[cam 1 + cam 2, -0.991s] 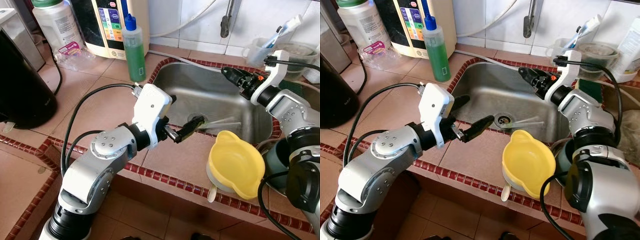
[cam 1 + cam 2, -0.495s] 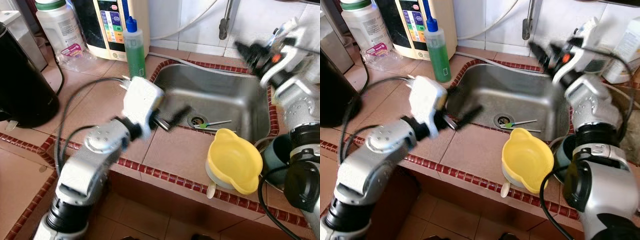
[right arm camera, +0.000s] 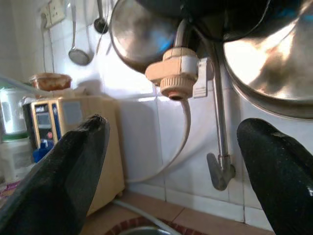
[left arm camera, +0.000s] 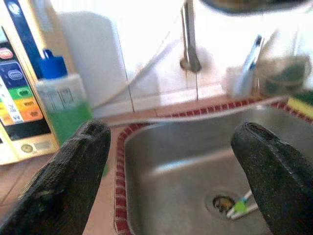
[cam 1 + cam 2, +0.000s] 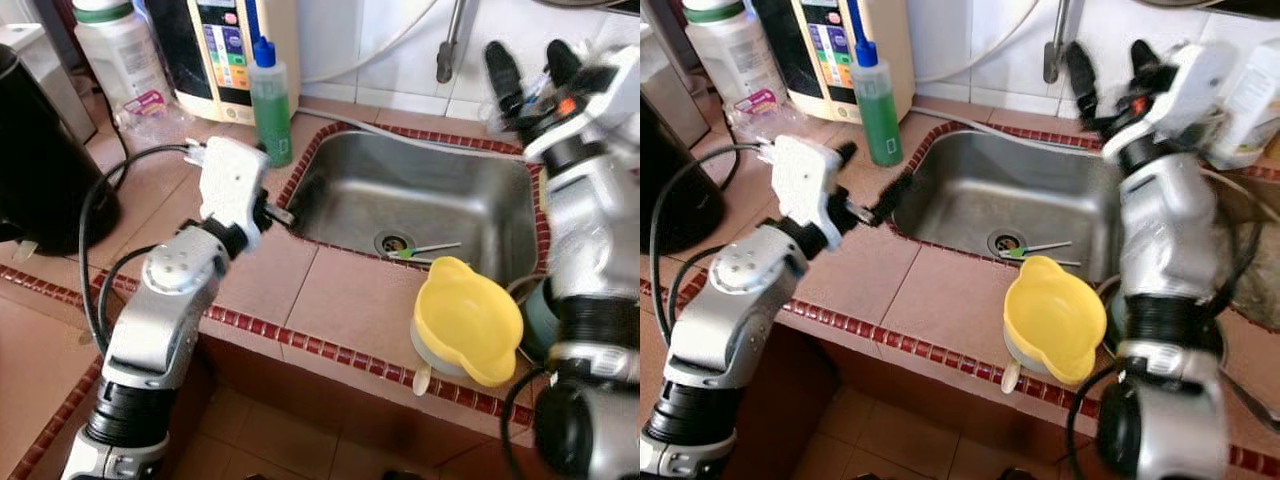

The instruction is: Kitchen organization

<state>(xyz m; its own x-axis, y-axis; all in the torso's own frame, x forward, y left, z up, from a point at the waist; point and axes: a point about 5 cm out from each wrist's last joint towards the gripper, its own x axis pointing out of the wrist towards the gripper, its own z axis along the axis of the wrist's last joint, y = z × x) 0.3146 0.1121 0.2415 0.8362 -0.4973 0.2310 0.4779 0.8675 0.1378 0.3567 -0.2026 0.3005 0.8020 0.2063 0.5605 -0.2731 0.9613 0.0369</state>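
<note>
Reaching over a terracotta-tiled counter with a steel sink.
Left gripper and right gripper are spreading empty fingers; a toothbrush is lying by the drain.

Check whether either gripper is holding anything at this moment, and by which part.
Nothing is held. The left gripper and the right gripper both have their jaws spread apart with nothing between them.
</note>
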